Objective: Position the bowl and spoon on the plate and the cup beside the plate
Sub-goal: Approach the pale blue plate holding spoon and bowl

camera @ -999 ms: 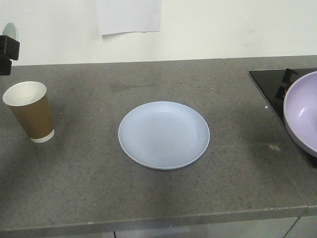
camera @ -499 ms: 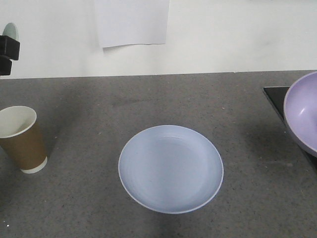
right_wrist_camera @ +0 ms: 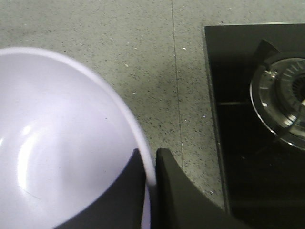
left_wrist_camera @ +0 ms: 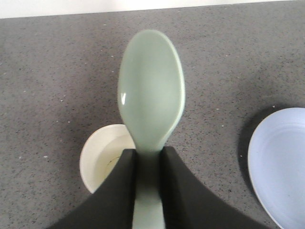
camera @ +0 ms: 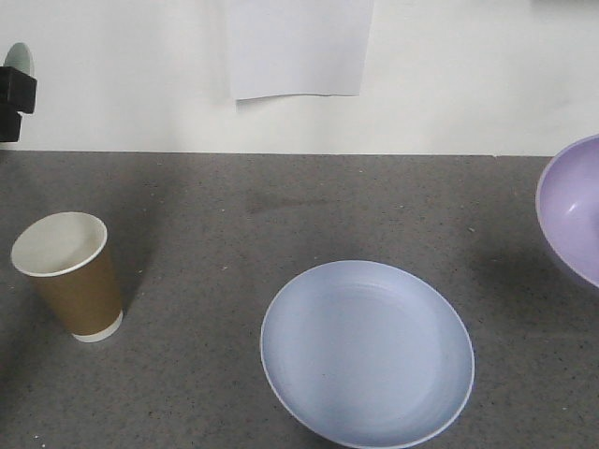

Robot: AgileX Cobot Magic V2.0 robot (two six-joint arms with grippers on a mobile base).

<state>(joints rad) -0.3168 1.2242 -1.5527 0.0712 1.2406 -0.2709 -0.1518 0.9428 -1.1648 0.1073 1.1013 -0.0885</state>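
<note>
In the front view's upper left corner, a dark piece of the arm rig is cut off by the frame edge, too little of it showing to tell more. Below it, at the left of the grey countertop (camera: pixel 234 206), the brown paper cup (camera: pixel 67 276) stands upright, with only its white lining showing inside. High on the wall, a white sheet of paper (camera: pixel 299 47) hangs above the middle of the frame. The pale blue plate (camera: pixel 367 351) lies flat at lower centre-right, well apart from the cup, and only its own smooth face shows. At the right edge the lavender bowl (camera: pixel 573 210) is tilted, its hollow turned toward the frame's left, with a shadow on the counter beneath it. It is apart from the plate.

In the left wrist view, the left gripper (left_wrist_camera: pixel 148 155) is clamped narrowly on the handle of the mint-green spoon (left_wrist_camera: pixel 151 95), whose oval head points toward the top of the frame. The cup's open mouth lies under them at lower left, partly hidden. The plate's rim enters at lower right.

In the right wrist view, the bowl fills the left half, its inside plain. The right gripper (right_wrist_camera: pixel 150 155) pinches its rim, one finger inside and one outside. A black hob (right_wrist_camera: pixel 238 157) with a burner (right_wrist_camera: pixel 286 102) fills the right side.
</note>
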